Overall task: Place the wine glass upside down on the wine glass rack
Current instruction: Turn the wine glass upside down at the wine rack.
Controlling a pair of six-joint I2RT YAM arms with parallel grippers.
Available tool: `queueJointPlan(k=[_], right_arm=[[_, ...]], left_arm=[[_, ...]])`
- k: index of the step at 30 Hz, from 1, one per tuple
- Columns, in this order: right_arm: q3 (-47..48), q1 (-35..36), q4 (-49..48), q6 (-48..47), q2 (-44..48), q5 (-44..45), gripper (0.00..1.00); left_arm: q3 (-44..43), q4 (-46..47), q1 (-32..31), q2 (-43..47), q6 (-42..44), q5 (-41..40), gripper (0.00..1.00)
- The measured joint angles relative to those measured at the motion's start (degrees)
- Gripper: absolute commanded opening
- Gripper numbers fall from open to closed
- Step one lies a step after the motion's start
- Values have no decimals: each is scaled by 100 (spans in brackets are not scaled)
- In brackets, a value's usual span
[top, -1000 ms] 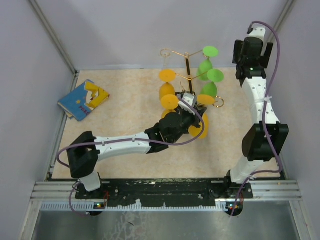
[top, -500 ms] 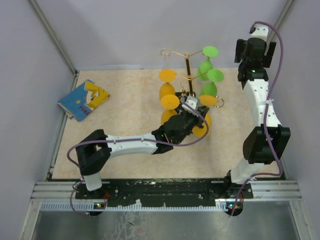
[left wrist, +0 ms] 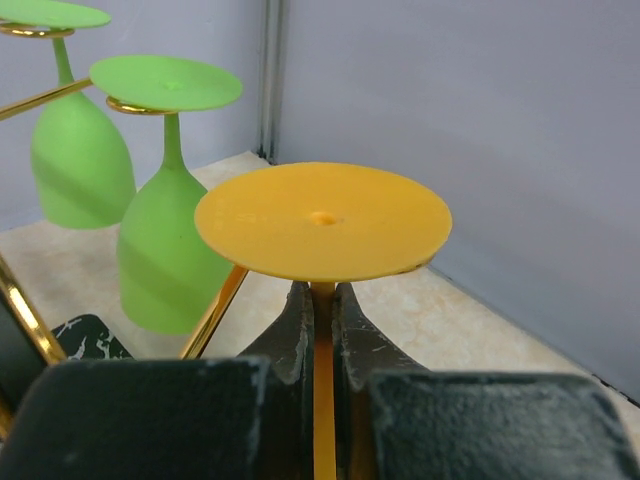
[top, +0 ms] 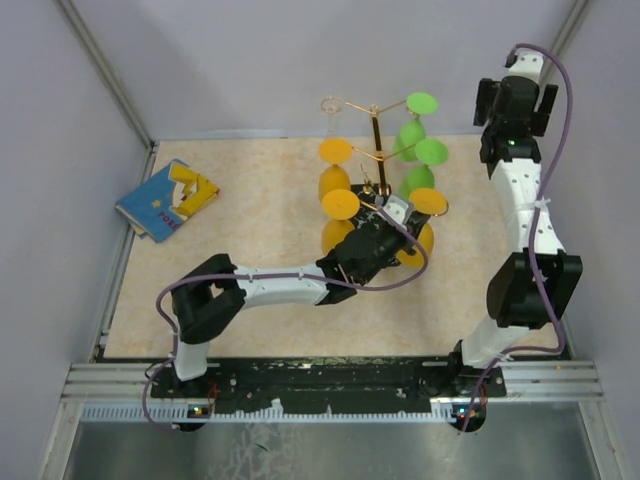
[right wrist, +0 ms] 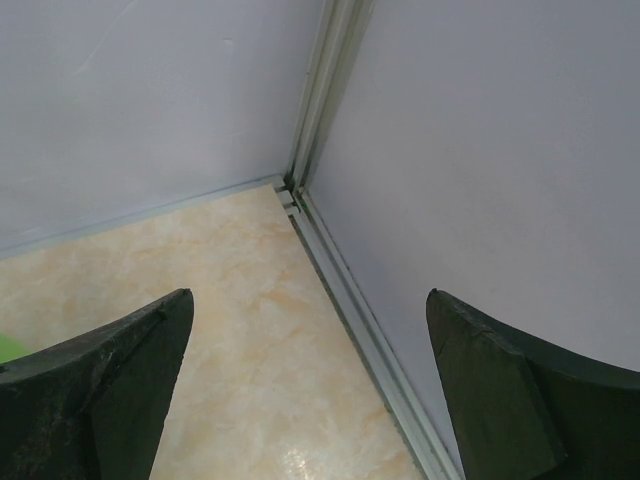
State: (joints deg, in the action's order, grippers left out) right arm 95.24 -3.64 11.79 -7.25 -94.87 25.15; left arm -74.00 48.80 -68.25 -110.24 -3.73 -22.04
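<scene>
Stretching farther out than a second ago, the left arm has carried the glass (top: 429, 201) rightward, so its round orange foot now covers most of the spot where the gold ring at the end of a rack (top: 375, 135) arm showed before; the right arm has risen a little.

Nearest, the left arm reaches across the table (top: 250, 290) from its base at the near edge. The left gripper (left wrist: 322, 335) is clamped on the glass's thin orange stem, one dark finger (left wrist: 292, 335) pressed on each side just under the foot. The glass is upside down, foot uppermost and level, bowl hanging below at the rack's near right side. A gold wire arm (left wrist: 215, 310) runs slanting beneath the foot's left edge; whether the foot rests on it cannot be told. A corner of the black marbled base (left wrist: 95, 338) shows lower left in the left wrist view.

Just beyond hang two green glasses (left wrist: 165, 270) (left wrist: 75, 165), also inverted, each foot sitting on gold wire. On the rack's left side hang two more orange glasses (top: 334, 183) (top: 338, 232).

A book (top: 167, 199) lies flat near the table's left edge, well apart from the rack.

Farthest, the right gripper (right wrist: 308, 300) is held high over the far right corner, fingers spread wide with nothing between them.
</scene>
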Motion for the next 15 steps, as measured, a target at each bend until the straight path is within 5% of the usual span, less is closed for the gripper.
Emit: queueJointPlan(k=[15], right_arm=[[-76,-81,-55,42,44,-197,99]], left_arm=[[-245,313,57,-328,566,420,0]])
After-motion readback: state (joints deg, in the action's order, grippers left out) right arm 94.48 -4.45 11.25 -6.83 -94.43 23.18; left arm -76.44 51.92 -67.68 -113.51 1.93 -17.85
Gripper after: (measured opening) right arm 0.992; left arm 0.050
